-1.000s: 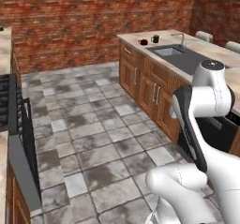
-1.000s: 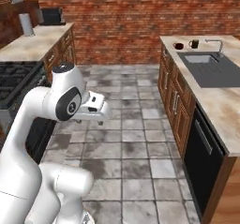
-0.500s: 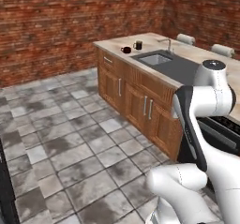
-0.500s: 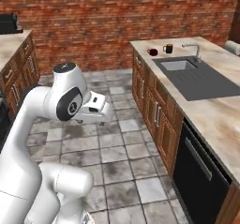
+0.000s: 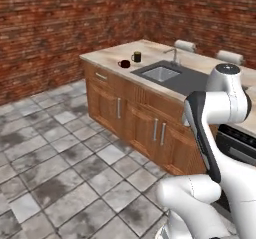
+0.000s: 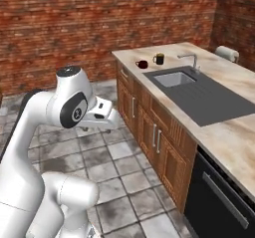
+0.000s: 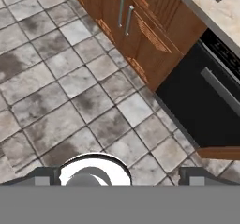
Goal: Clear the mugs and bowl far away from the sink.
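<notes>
Black mug (image 6: 159, 59) and dark red mug (image 6: 142, 64): side by side on table (image 6: 234, 137), far end, just beyond sink (image 6: 175, 78). Tap (image 6: 189, 60) at sink's right rim. End effector (image 7: 120, 175): fingers wide apart, empty, over tiled floor (image 7: 70, 92).
</notes>
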You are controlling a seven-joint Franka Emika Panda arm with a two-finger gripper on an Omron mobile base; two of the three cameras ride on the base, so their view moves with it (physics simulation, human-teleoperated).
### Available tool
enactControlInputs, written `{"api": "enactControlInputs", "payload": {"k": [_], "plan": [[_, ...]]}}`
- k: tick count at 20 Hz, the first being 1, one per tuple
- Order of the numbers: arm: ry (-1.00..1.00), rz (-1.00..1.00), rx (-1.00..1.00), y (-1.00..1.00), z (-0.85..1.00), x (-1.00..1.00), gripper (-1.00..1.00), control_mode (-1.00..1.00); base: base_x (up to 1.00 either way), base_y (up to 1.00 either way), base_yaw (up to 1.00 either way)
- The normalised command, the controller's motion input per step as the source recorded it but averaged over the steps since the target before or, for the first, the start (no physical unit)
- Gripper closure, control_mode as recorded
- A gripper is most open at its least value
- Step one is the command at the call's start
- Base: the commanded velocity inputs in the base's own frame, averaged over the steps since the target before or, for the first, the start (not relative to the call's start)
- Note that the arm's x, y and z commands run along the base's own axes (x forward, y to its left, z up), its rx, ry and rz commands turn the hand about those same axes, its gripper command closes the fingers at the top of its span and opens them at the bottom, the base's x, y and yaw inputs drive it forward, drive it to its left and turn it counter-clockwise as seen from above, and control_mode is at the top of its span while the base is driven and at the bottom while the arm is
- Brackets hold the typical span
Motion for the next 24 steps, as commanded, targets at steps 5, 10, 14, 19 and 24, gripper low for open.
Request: {"api": "enactControlInputs", "payload": {"k": [5, 10, 14, 19, 24], "plan": [[0.00, 0.00, 0.00, 0.00, 0.00, 0.00, -1.00, 1.00, 1.00, 0.48, -0.39], [0.00, 0.00, 0.00, 0.00, 0.00, 0.00, -1.00, 1.00, 1.00, 0.55, -0.42], [0.00, 0.00, 0.00, 0.00, 0.00, 0.00, -1.00, 1.00, 1.00, 0.66, -0.44], [0.00, 0.00, 0.00, 0.00, 0.00, 0.00, -1.00, 1.00, 1.00, 0.73, -0.47], [0.00, 0.00, 0.00, 0.00, 0.00, 0.00, -1.00, 1.00, 0.95, 0.68, -0.51]]}}
